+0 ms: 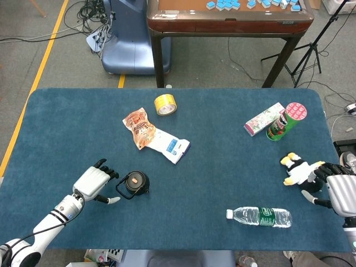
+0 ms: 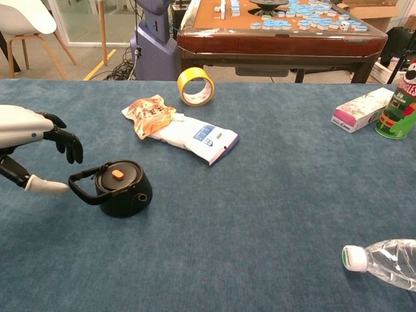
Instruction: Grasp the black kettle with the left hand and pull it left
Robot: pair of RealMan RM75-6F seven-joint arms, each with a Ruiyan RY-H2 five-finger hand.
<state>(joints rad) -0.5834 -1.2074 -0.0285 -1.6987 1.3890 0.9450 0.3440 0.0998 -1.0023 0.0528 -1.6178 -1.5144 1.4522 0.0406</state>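
The black kettle [image 1: 136, 183] [image 2: 123, 189], with an orange knob on its lid, stands on the blue table near the front left. Its loop handle [image 2: 82, 187] points left, toward my left hand [image 1: 94, 183] [image 2: 29, 130]. That hand is just left of the handle with its fingers [image 2: 70, 143] spread above it and the thumb [image 2: 45, 187] low beside it. Nothing is held in it. My right hand [image 1: 338, 189] hovers over the table's right edge, fingers apart, beside a plush toy [image 1: 295, 169].
A snack pouch [image 1: 139, 127] and a white packet [image 1: 169, 145] lie behind the kettle, with a yellow tape roll [image 1: 165, 104] further back. A water bottle [image 1: 260, 216] lies front right. A green can [image 1: 285, 122] and a pink box [image 1: 264, 118] are at the back right.
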